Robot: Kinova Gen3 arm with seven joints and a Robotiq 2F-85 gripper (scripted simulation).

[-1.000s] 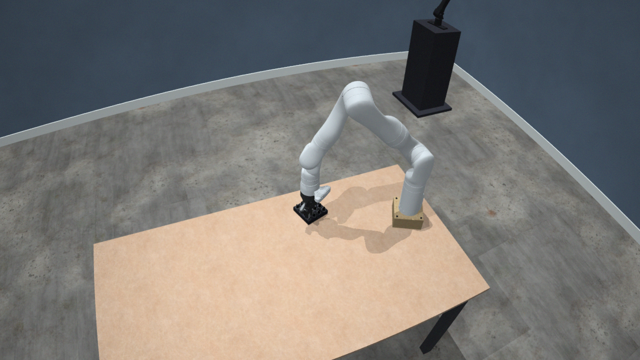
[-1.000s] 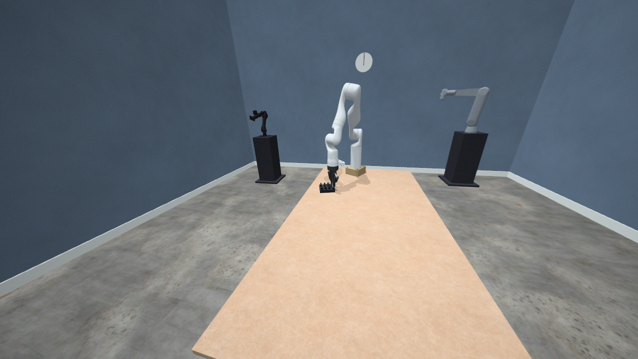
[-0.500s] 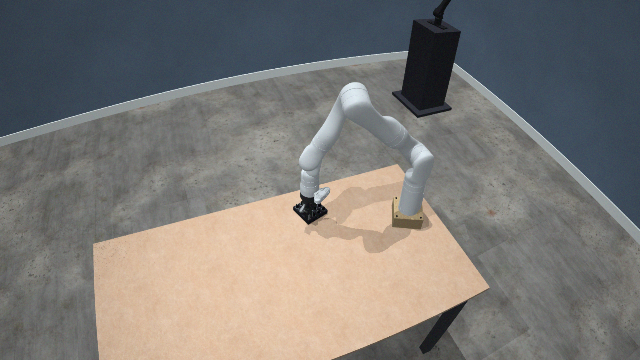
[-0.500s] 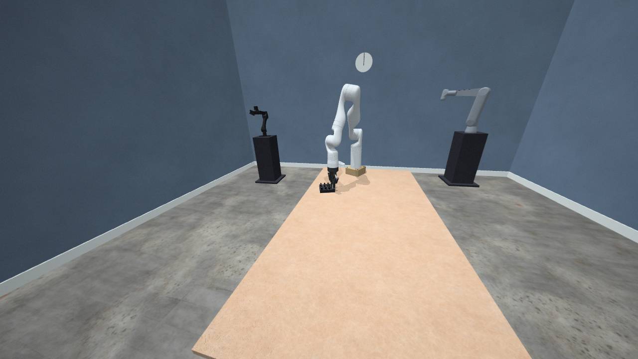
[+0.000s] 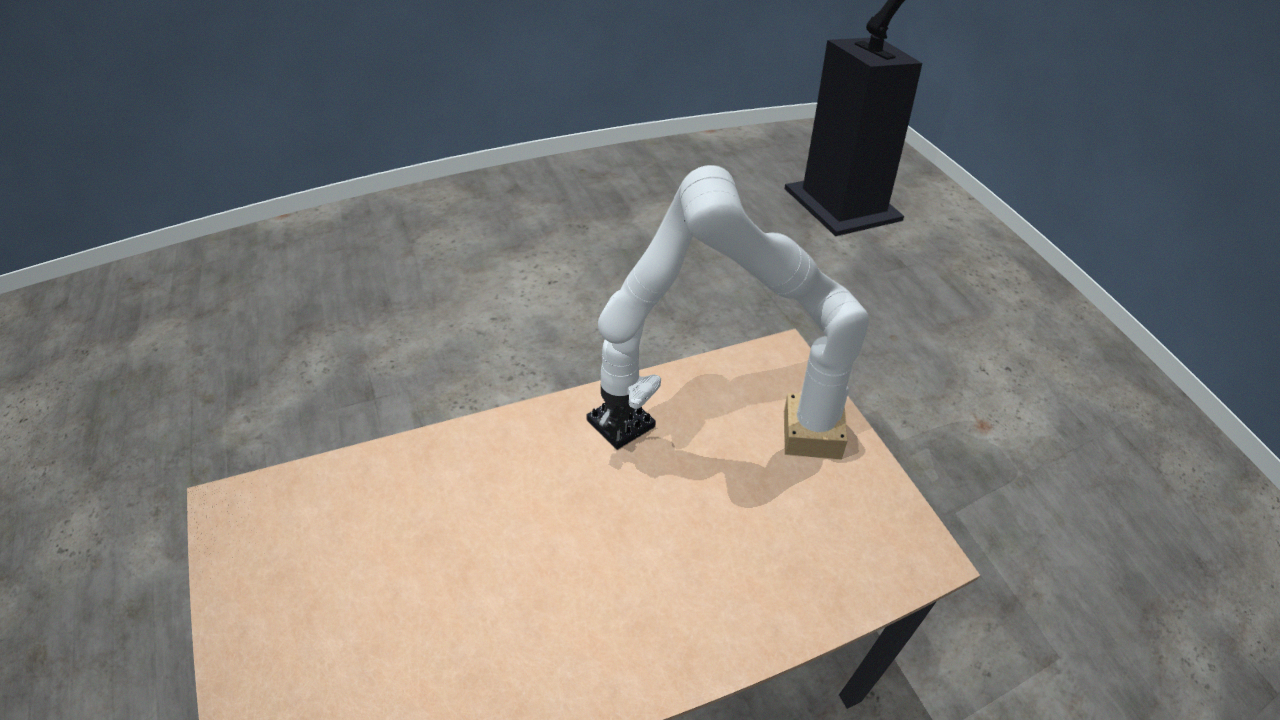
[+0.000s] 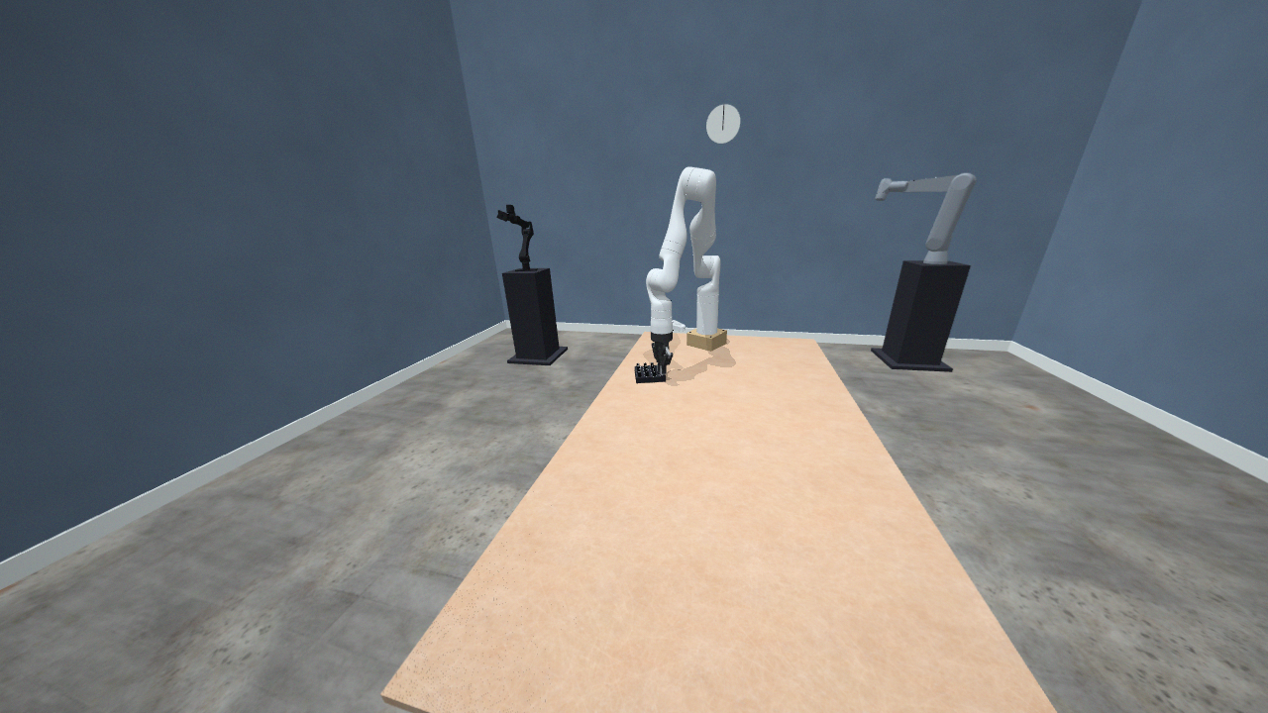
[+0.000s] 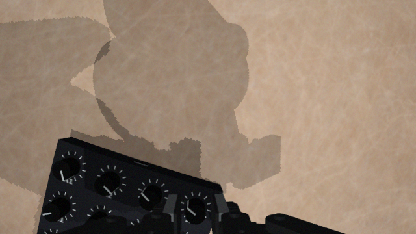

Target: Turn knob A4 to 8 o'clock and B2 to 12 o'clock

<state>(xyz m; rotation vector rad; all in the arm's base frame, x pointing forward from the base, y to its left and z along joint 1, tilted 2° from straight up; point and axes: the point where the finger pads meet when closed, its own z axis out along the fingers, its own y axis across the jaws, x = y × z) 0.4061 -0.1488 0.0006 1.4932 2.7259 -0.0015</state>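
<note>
Wrist view: jaws (image 5: 616,422) (image 6: 663,370) partly closed, one finger on each side of knob A4 (image 7: 199,212), with a narrow dark gap visible beside the knob on both sides. Not clenched on it, by look; released, straddling only. Pointing down over the rear row of the knob box (image 5: 615,442) (image 6: 650,378) (image 7: 94,164).

Knob A4: between the fingers; white line running out toward the rear-left of the box, near 10 o'clock as read by eye, not at 8 o'clock.

Knob A3 (image 7: 151,198): just beside the jaws, left in the wrist view; line also toward rear-left. Knob A2 (image 7: 108,184): next one out; line toward the front-right. Knob A1 (image 7: 65,169): farthest of the row from the jaws; line toward the front.

Knob B2 (image 7: 98,215): left of the jaws, one row frontward; mostly hidden behind the gripper linkage, line unreadable. Knob B1 (image 7: 56,209): beyond B2 from the jaws; line toward the left.

Knob box: under the jaws, flat on the bench (image 5: 447,582) (image 6: 709,496) (image 7: 325,97). White arm (image 5: 711,205) (image 6: 698,186): arched above the jaws, down to a tan mounting block (image 5: 792,447) (image 6: 695,341), well apart from them.
</note>
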